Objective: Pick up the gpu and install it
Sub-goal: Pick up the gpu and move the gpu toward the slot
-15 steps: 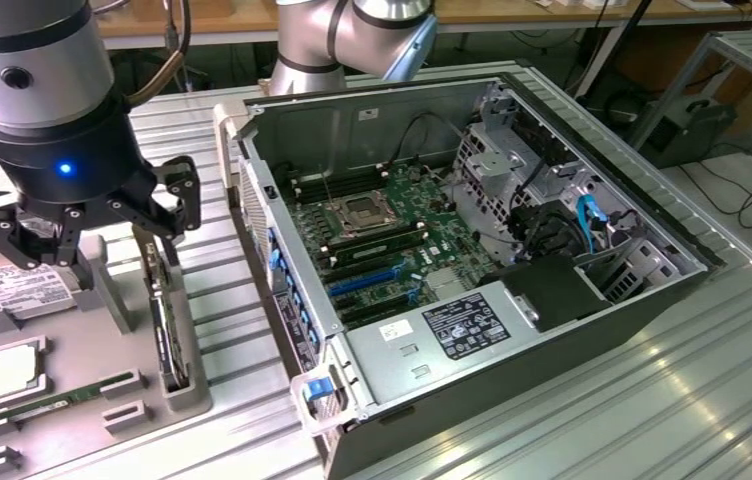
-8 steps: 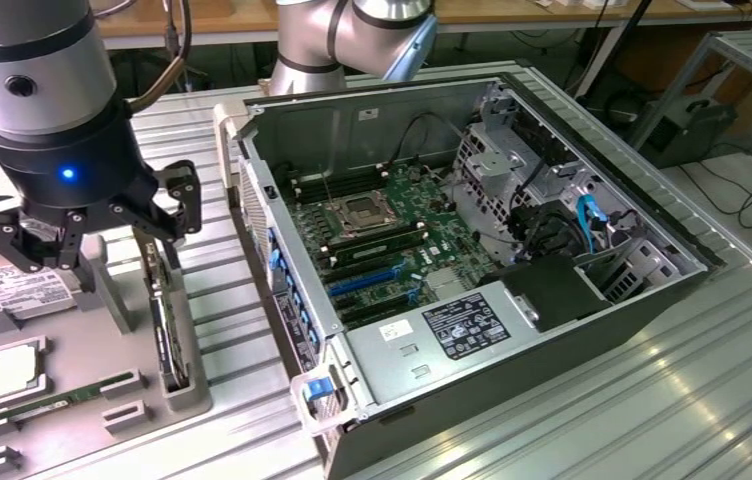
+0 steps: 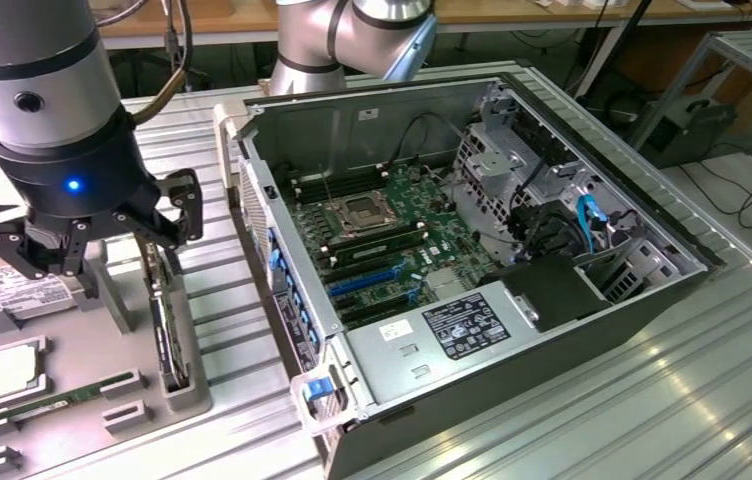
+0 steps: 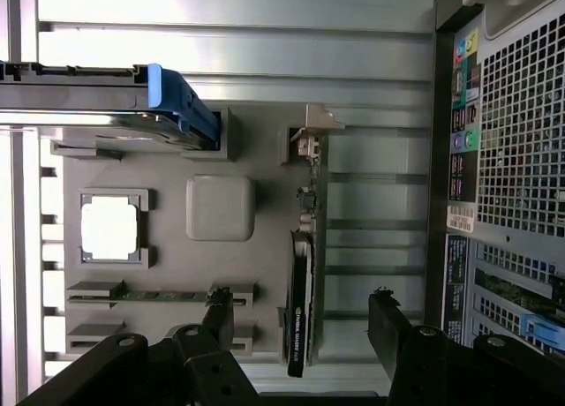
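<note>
The claw (image 3: 89,240) hangs wide open over a grey tray (image 3: 89,345) at the exterior view's left and holds nothing. In the wrist view its two dark fingers (image 4: 221,313) stand on either side of the gpu (image 4: 303,274), apart from it. The gpu (image 3: 163,320) stands on its long edge in a slot of the tray, on the side toward the computer case (image 3: 510,130), with its silver bracket (image 4: 311,128) at one end. Other parts sit near it on the same tray: a hard drive (image 3: 16,290) with a white label, a square processor (image 4: 110,228) in its frame, and a slim green memory stick (image 4: 159,294). The open case lies just beside the tray on the ribbed metal bench (image 3: 616,400), and inside it are the motherboard (image 3: 390,230) and the power supply (image 3: 443,335). The tray's grey posts rise close around the card.
</note>
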Tool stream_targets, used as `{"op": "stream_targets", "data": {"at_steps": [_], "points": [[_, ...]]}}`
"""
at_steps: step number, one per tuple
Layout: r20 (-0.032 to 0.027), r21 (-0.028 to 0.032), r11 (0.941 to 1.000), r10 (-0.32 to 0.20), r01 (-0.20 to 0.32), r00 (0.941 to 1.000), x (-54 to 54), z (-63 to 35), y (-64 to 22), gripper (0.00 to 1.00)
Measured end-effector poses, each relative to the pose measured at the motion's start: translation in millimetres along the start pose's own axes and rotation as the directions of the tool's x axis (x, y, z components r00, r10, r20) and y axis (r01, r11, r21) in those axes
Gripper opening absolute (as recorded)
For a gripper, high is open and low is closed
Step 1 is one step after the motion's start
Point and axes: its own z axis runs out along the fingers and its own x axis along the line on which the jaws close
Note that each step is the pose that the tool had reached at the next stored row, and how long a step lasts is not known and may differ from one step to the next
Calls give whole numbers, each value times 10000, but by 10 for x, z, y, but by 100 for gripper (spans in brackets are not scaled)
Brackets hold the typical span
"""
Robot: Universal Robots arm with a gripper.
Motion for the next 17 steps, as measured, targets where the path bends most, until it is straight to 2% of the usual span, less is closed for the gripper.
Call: {"op": "stream_targets", "data": {"at_steps": [17], "points": [[-4, -10, 10000, -1, 1, 10000, 5, 255, -11, 72]]}}
